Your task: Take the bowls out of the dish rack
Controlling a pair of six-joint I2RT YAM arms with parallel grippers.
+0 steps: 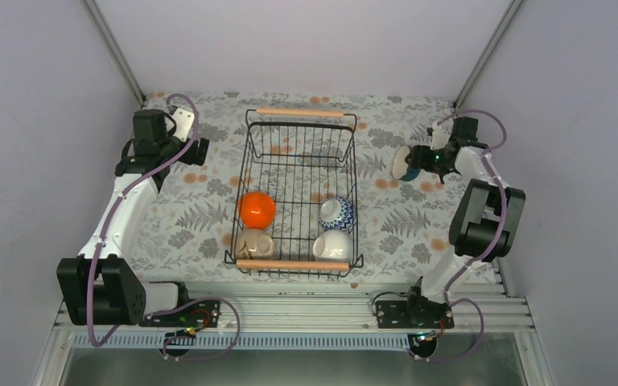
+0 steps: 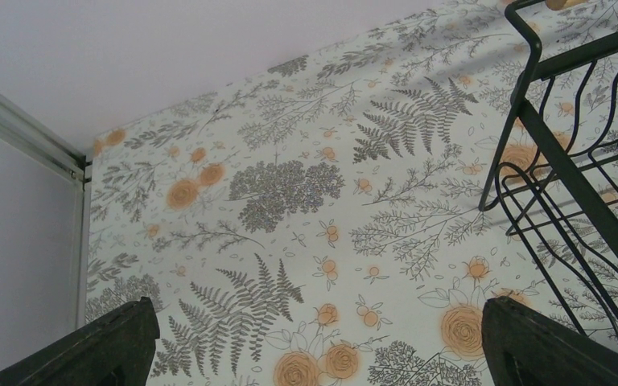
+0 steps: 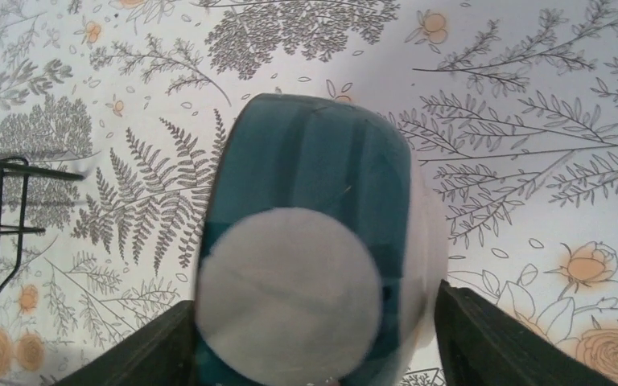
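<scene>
Teal bowl (image 3: 314,185), tipped sideways, gripped inside right pincer (image 3: 314,322)

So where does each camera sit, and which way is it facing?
Top external: high behind the bases, looking down; left arm and right arm flank the dish rack.
Left wrist: on the left arm, facing floral cloth and a rack corner; open left gripper at bottom.
Right wrist: on the right arm, facing the teal bowl held in the right gripper.
Shared: all show the rack.

Your black wire dish rack (image 1: 294,161) has pale wooden handles (image 1: 292,264); the teal bowl (image 3: 322,177) at its two o'clock looks smooth, glossy.
</scene>
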